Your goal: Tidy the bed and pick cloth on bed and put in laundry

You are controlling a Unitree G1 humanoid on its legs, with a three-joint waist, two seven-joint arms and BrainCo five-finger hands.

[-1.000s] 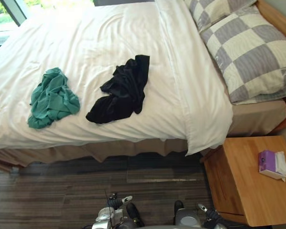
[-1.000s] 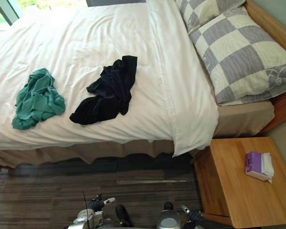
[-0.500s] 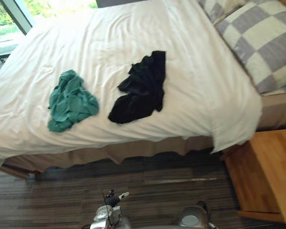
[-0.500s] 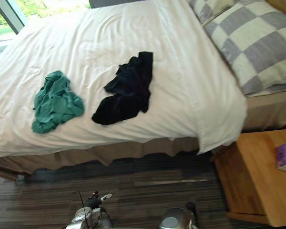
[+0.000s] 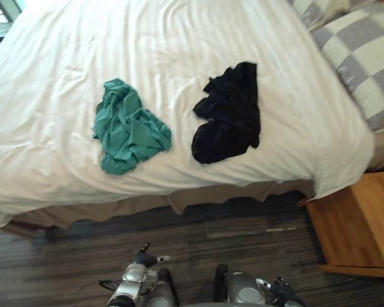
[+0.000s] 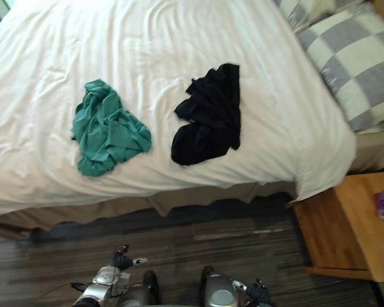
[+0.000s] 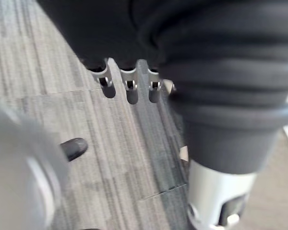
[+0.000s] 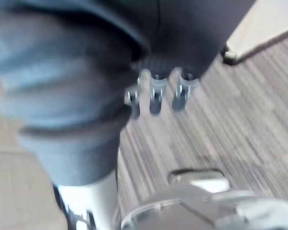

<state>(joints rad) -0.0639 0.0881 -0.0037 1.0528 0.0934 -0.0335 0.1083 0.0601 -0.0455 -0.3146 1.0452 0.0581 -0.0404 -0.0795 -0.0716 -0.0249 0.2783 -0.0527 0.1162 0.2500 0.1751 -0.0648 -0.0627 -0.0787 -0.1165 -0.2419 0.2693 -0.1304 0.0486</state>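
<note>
Hanging left hand (image 7: 131, 91) and right hand (image 8: 155, 100) loose-fingered, empty, short of the bed (image 5: 179, 38), judging green cloth (image 5: 129, 128) and black cloth (image 5: 227, 115) soft, light, floppy, best pinched at raised folds.

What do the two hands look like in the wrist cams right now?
The left hand and the right hand look alike: a row of silver fingers with dark tips, and a dark, ribbed, sleeve-like cover over the back of the hand and the wrist. Past the cover comes a jointed silver thumb. No markings can be made out.
</note>
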